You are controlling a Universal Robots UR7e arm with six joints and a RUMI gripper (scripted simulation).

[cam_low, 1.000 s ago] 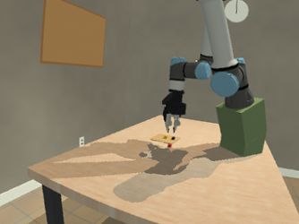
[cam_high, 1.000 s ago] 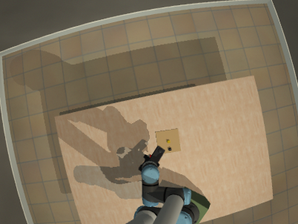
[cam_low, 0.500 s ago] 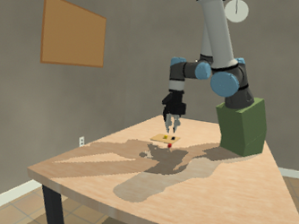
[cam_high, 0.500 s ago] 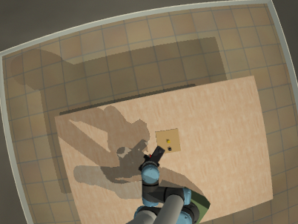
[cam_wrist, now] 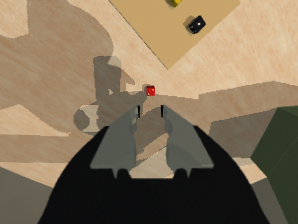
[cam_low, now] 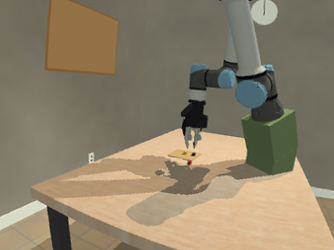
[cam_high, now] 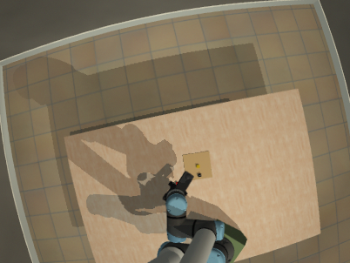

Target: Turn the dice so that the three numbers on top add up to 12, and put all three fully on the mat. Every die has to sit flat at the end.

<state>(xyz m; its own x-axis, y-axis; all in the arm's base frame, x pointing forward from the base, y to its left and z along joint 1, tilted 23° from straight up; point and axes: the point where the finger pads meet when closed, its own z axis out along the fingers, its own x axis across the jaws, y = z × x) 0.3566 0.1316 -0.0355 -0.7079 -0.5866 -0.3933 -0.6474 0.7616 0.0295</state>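
Observation:
A small red die [cam_wrist: 150,90] lies on the wooden table just off the near corner of the tan mat [cam_wrist: 175,25]. A black die [cam_wrist: 196,23] and a yellow die [cam_wrist: 173,2] sit on the mat; the yellow one is cut off by the top edge of the wrist view. My gripper [cam_wrist: 150,106] hangs above the table over the red die, not touching it. Its fingers are drawn in to a narrow gap with nothing between them. From the side, the gripper [cam_low: 192,140] hovers above the red die [cam_low: 189,162] and the mat [cam_low: 184,155]. I cannot read the dice's top faces.
The arm's green base block [cam_low: 270,140] stands on the table to the right of the mat. The arm casts wide shadows across the table top. An orange board hangs on the wall at the left.

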